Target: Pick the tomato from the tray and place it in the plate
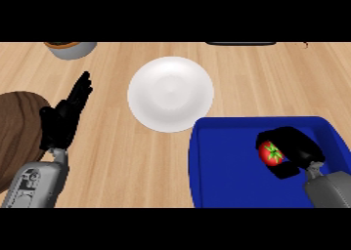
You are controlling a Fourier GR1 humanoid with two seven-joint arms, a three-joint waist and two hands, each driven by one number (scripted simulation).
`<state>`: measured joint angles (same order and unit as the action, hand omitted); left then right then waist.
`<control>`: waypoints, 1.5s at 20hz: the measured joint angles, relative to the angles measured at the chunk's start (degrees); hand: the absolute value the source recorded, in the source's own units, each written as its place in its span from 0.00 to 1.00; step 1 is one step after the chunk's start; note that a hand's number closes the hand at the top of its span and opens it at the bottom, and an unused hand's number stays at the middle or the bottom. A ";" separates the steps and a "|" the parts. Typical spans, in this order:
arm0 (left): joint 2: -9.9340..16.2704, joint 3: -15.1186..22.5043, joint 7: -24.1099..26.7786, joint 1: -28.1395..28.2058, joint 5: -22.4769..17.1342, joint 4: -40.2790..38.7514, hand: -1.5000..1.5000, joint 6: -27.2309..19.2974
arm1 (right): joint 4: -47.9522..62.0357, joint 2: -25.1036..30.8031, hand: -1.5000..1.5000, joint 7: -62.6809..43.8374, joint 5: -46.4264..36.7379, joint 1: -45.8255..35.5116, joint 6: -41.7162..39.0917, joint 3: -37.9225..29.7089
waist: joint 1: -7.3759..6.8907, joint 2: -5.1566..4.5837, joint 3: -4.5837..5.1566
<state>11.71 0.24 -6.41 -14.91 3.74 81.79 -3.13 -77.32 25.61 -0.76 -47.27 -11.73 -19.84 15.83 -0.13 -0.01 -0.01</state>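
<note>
Near the tray's [229,185] right edge, our right hand [297,146] curls around the tomato [271,153]; the plate [170,93] lies beyond the tray's far-left corner; left hand [62,119] rests open.

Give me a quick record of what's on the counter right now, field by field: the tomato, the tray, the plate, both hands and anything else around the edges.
tomato: red with a green stem, inside the tray, right hand curled round it
tray: blue, lower right
plate: white, round, nothing on it, up-left of tray
right hand: over the tray, shut on the tomato
left hand: open, fingers straight, resting at left
wooden board: dark, round-edged, left edge
cup: grey, top left, partly cut off
</note>
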 measured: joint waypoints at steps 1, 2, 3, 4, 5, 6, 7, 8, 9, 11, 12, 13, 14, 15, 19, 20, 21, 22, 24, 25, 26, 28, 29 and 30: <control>-0.36 0.10 0.26 0.31 0.43 0.01 0.50 -0.09 | 0.27 -0.51 1.00 0.36 -0.73 -0.25 0.39 -0.33 | 0.02 0.01 0.00; -0.04 -0.47 0.06 0.23 0.26 -0.06 0.50 0.41 | 1.03 -0.81 1.00 1.32 -1.23 -0.34 1.06 -0.86 | 0.03 0.02 0.02; -0.04 -0.98 0.67 -0.20 0.35 -1.02 0.50 0.60 | 0.99 -1.35 1.00 1.51 -1.76 -0.40 1.27 -1.23 | 0.07 0.02 0.03; 0.09 -1.31 0.71 -0.66 0.44 -1.40 0.50 0.93 | 1.17 -1.69 1.00 2.21 -2.32 -0.25 1.98 -1.59 | 0.09 0.03 0.04; -0.04 -1.27 0.53 0.06 0.56 -0.75 0.50 1.16 | 1.08 -1.86 1.00 2.70 -2.80 -0.02 2.37 -2.09 | 0.09 0.04 0.03; 0.09 -1.51 0.93 0.65 0.61 -0.55 0.50 1.47 | 0.78 -1.87 1.00 3.53 -3.08 0.74 3.11 -2.56 | 0.09 0.06 0.04; 0.00 -1.63 1.19 0.62 0.77 -0.76 0.50 1.49 | 0.88 -2.16 1.00 4.05 -3.06 0.40 3.62 -3.25 | 0.11 0.04 0.03; -0.07 -1.69 0.83 0.02 0.94 -0.87 0.50 1.38 | 0.38 -2.51 1.00 4.29 -2.91 0.23 4.27 -3.84 | 0.15 0.04 0.02; 0.28 -1.94 0.99 0.21 0.79 -0.81 0.50 1.78 | -0.59 -3.16 1.00 2.59 -2.91 0.05 4.42 -4.56 | 0.18 0.06 0.02; 0.08 -1.80 0.35 0.62 0.94 -0.21 0.50 1.56 | -2.42 -4.94 1.00 -2.51 -3.54 1.27 6.42 -6.28 | 0.55 0.20 0.04; 0.26 -1.96 0.31 1.08 0.85 0.14 0.50 1.62 | -3.16 -5.73 1.00 -5.69 -4.12 2.16 7.52 -7.33 | 0.74 0.30 0.05; 0.30 -2.09 0.12 1.07 0.92 0.18 0.50 1.44 | -3.91 -6.85 1.00 -9.26 -4.96 2.90 8.85 -8.24 | 1.09 0.37 0.07; 0.46 -2.33 0.10 1.12 0.79 0.20 0.50 1.48 | -4.47 -7.97 1.00 -12.95 -5.86 3.85 10.30 -9.29 | 1.49 0.45 0.10; 0.21 -2.19 0.02 1.44 0.79 0.29 0.50 1.41 | -5.65 -9.20 1.00 -16.42 -7.17 4.79 12.03 -9.79 | 1.70 0.51 0.11; 0.21 -2.51 0.10 1.60 0.64 0.31 0.50 1.40 | -14.50 -12.55 1.00 -25.32 -12.33 6.35 18.75 -10.35 | 1.83 0.59 0.10; -0.12 -2.22 0.14 1.66 0.78 0.47 0.50 1.28 | -16.97 -13.27 1.00 -26.91 -13.75 6.11 19.88 -9.92 | 1.69 0.59 0.10; -0.44 -2.00 0.62 1.68 1.01 0.03 0.50 1.15 | -19.71 -13.66 1.00 -27.90 -14.83 6.57 20.75 -9.49 | 1.65 0.54 0.10; -0.35 -2.20 0.86 1.49 0.86 -0.38 0.50 1.36 | -21.95 -14.46 1.00 -29.11 -16.26 6.66 21.57 -8.61 | 1.50 0.48 0.10; -0.31 -2.27 1.27 1.05 1.00 -0.66 0.50 1.46 | -26.04 -15.32 1.00 -30.61 -18.00 5.81 21.76 -7.31 | 1.14 0.37 0.08; -0.82 -1.62 1.14 1.20 1.57 -0.09 0.50 1.03 | -27.47 -15.64 1.00 -31.20 -18.88 4.63 21.26 -6.45 | 0.90 0.34 0.07; -0.94 -1.55 1.24 1.49 1.74 -0.07 0.50 0.92 | -28.72 -16.54 1.00 -31.79 -19.72 3.75 21.28 -5.24 | 0.70 0.31 0.07; -0.92 -1.53 0.77 0.72 1.89 -0.24 0.50 1.03 | -29.86 -18.02 1.00 -32.34 -21.18 1.20 21.25 -3.20 | 0.40 0.22 0.06; -0.61 -1.88 0.93 0.72 1.51 -0.42 0.50 1.56 | -30.62 -19.09 1.00 -33.01 -21.68 0.12 20.80 -2.09 | 0.30 0.19 0.06; -0.80 -1.75 1.46 0.91 1.63 -0.63 0.50 1.59 | -30.23 -20.45 1.00 -33.85 -22.38 -1.27 20.61 -0.72 | 0.18 0.16 0.06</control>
<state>10.90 -1.52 -4.95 -14.01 5.38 81.16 -1.54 -107.55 5.16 -34.62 -69.65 -13.00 0.77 15.11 0.05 0.14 0.05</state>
